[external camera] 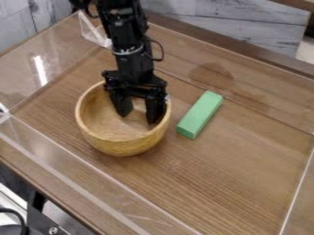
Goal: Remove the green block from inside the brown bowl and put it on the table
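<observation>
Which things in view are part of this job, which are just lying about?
Part of the job:
- green block, on the table
- brown bowl
- table
- gripper, open, at the bowl

Just lying about:
- nothing loose that I can see

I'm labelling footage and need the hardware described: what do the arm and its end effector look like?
The arm is black and slim, with a thin dark cable looping beside it. The end effector is black too, with two dark fingers.

No readable text, label, brand, number or sign shows on anything in view.
</observation>
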{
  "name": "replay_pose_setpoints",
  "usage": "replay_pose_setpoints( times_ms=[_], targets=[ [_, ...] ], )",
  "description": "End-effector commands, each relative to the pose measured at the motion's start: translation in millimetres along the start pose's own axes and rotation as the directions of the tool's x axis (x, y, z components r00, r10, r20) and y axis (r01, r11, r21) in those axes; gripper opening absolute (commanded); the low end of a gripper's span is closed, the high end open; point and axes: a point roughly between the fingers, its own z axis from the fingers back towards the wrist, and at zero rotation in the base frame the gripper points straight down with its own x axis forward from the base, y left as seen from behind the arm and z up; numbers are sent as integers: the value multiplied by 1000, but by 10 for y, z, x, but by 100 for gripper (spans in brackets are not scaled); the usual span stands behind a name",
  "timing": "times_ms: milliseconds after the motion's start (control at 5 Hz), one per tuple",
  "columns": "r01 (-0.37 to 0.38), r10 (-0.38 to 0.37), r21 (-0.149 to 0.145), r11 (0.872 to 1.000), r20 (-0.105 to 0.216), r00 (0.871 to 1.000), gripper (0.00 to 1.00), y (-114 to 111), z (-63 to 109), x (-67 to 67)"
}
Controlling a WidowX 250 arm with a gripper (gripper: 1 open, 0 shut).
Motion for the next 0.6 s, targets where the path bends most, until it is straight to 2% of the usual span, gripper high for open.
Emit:
replay_pose_setpoints(
  times_ms=[0, 200, 400],
  targets=[
    [-1, 1, 0, 1000, 36, 999, 100, 19, 29, 60],
    [1, -1, -1, 1000, 30, 1000, 0, 0, -11, 73],
    [5, -5, -1, 1000, 13, 1000, 0, -42, -17, 52]
  ],
)
